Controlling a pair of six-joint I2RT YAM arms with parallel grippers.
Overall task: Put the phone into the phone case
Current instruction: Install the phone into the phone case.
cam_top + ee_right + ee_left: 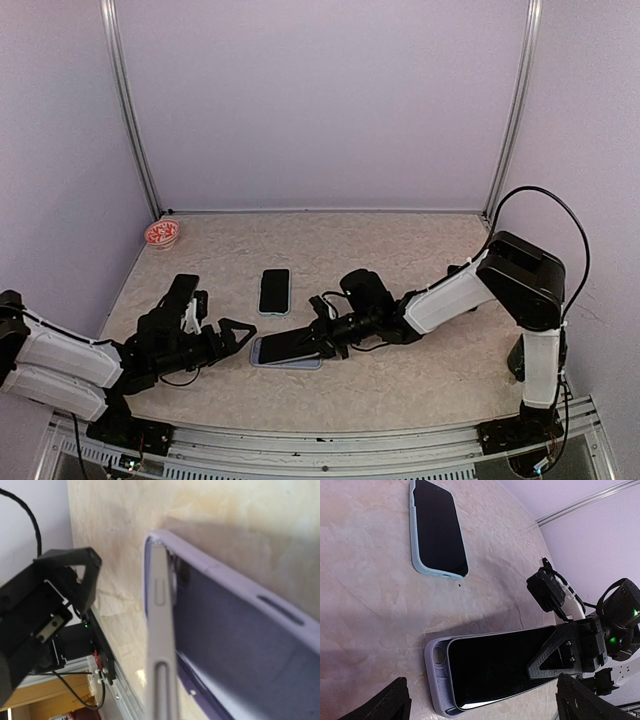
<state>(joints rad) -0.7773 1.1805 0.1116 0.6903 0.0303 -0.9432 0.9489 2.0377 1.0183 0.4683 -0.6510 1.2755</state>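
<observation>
Phone: I see a slim handset (495,667) with a glossy black screen facing up. From the right wrist its side is pale lilac-grey with two long button slots.
Phone case: the case (436,677) is a soft lavender shell lying open side up on the desk (420,260). It has a round camera cut-out at the end nearest my left arm and slots along its side wall.
Where the phone is: it sits partly in the case. The end by the cut-out is tucked inside the rim, and the other end is tilted up off the case floor.
Right gripper: the right gripper (322,338) is clamped on the raised end of the phone, with one black finger (560,655) lying flat across the screen.
Left gripper: the left gripper (240,335) holds nothing. Its fingers (390,702) are spread wide, just short of the case's near end and not touching it.
Second handset: another dark-screened phone (274,290) in a pale blue case lies flat farther back on the desk, apart from both arms.
Far left corner: a small round red-and-white item (161,234) is there. I cannot tell what it is.
</observation>
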